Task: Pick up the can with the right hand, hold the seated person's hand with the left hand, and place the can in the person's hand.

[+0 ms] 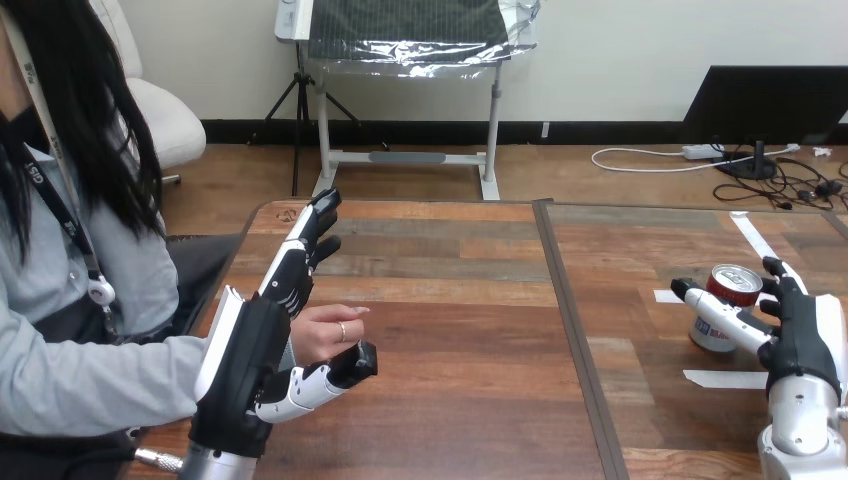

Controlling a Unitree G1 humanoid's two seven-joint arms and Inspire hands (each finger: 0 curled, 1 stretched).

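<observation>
right hand (805,330): bottom right, next to the can, palm facing it. Thumb (715,312) lies across the can's front, fingers (775,280) are at its right and far side. Can't tell whether they're closed on it.
can (733,282): upright on the table (450,330), right half, near the right edge. Base still looks to be on the wood. Red top rim, white body.
tape: one white strip (725,379) lies just in front of the can, a short bit (665,296) just left of it, and a long strip (750,235) farther back.
seam (570,330): dark line running front to back, left of the can, splitting the tabletop in two.
left hand (255,350): left half, well apart from the can, raised above the table with its palm facing right. Its fingers (310,230) are straight and point away from the camera. Its thumb (335,372) sticks out to the right, low.
person's hand (325,330): comes in from the left, seen between the left hand's thumb and its straight fingers. Touching the thumb or clear of it, in front or behind, can't tell.
</observation>
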